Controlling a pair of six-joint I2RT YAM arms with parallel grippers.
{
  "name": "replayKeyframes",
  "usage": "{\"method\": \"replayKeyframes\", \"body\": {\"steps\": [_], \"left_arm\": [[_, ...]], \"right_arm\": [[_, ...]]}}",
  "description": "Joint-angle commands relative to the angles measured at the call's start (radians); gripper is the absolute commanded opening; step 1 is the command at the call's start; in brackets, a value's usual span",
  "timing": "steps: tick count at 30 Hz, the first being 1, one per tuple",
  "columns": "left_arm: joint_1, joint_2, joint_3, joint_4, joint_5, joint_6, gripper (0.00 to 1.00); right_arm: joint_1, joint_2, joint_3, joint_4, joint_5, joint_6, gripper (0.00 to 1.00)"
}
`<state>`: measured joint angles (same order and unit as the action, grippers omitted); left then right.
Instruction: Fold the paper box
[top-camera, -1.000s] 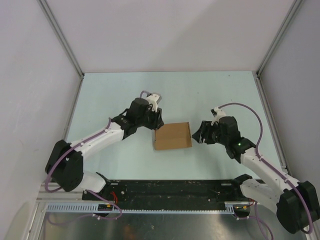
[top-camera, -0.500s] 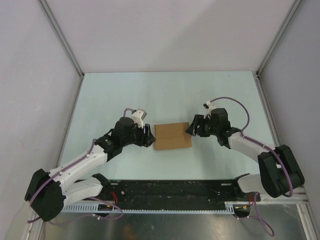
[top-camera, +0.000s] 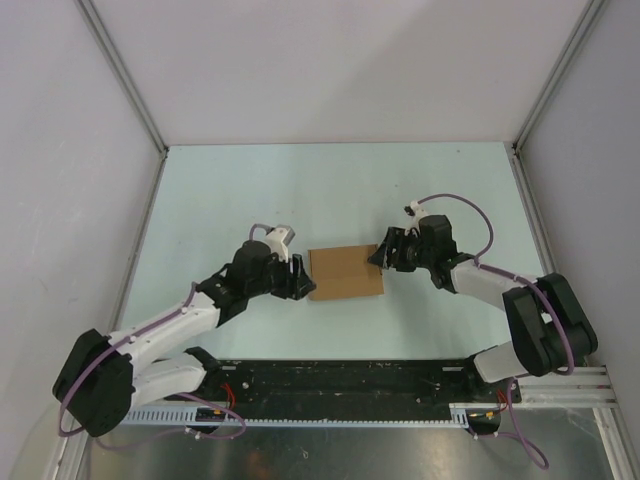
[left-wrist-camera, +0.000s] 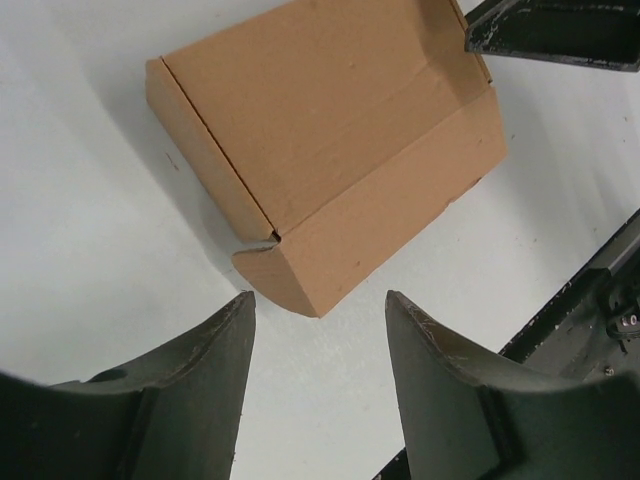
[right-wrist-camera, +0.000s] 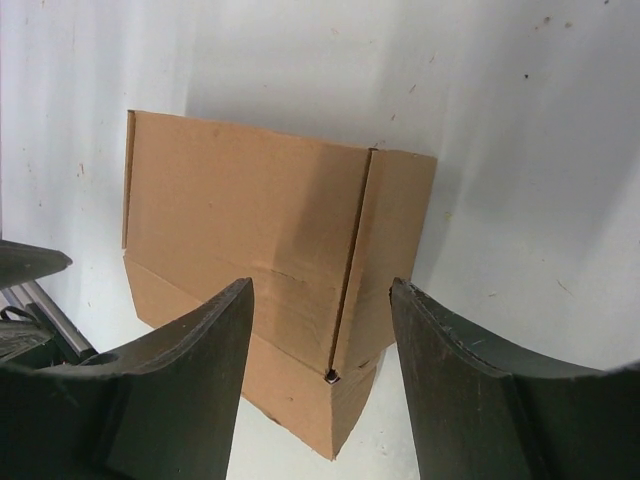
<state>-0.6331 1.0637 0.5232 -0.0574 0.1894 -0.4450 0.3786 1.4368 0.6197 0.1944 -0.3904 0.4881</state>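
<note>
The paper box (top-camera: 345, 272) lies low and flat on the table (top-camera: 220, 200), right between the 2 arms, with its creases and a side flap showing. The left gripper (top-camera: 299, 281) sits at its left edge, jaws spread apart and holding nothing, and the box's corner is just ahead of the gap. The right gripper (top-camera: 379, 258) is at the right edge, also spread and empty. It might be brushing the cardboard, hard to say from above.
</note>
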Motion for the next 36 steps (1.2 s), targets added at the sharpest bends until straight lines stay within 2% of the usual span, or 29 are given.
{"method": "replayKeyframes", "body": {"steps": [1,19,36], "left_arm": [[0.004,0.028,-0.018,0.106,0.038,-0.031,0.61],[0.003,0.113,-0.043,0.163,0.058,-0.038,0.62],[0.001,0.236,0.006,0.208,0.056,-0.029,0.62]], "right_arm": [[-0.009,0.02,0.038,0.065,-0.015,0.018,0.61],[-0.014,0.057,0.04,0.063,-0.025,0.017,0.59],[-0.018,0.065,0.04,0.063,-0.038,0.013,0.59]]}}
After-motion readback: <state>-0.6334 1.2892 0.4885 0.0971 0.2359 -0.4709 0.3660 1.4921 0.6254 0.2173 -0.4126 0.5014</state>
